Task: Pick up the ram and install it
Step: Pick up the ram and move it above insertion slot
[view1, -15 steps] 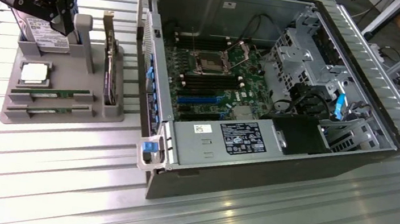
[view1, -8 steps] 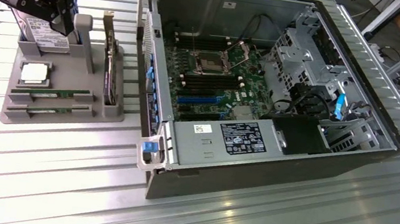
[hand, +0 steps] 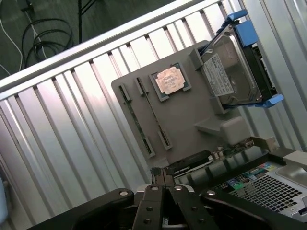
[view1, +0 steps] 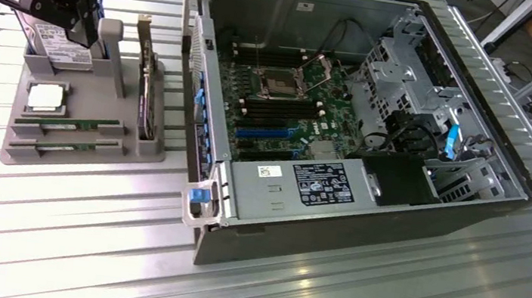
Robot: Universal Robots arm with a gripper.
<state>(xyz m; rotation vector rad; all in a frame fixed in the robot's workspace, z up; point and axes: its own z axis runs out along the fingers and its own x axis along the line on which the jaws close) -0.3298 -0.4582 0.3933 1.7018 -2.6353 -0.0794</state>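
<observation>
Hovering above the grey holder tray (view1: 77, 158), the gripper (hand: 163, 178) has its fingers pressed together on nothing, its dark body over the hard drive (view1: 60, 44) end. The ram (view1: 66, 124) lies in the tray's slots as two green sticks side by side, near the CPU (view1: 46, 95) and the expansion card (view1: 147, 81). The computer case (view1: 337, 230) stands open at the exterior view's right.

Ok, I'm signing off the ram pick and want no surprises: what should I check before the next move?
1. The ram sits in the holder: ok, two sticks lie in their slots.
2. The gripper is empty: ok, it holds nothing.
3. Jaws open for a grasp: not ok, shut.
4. Gripper at the ram: not ok, it hangs above, apart.
5. The case is open: ok.
6. The memory slots are free: ok.
</observation>
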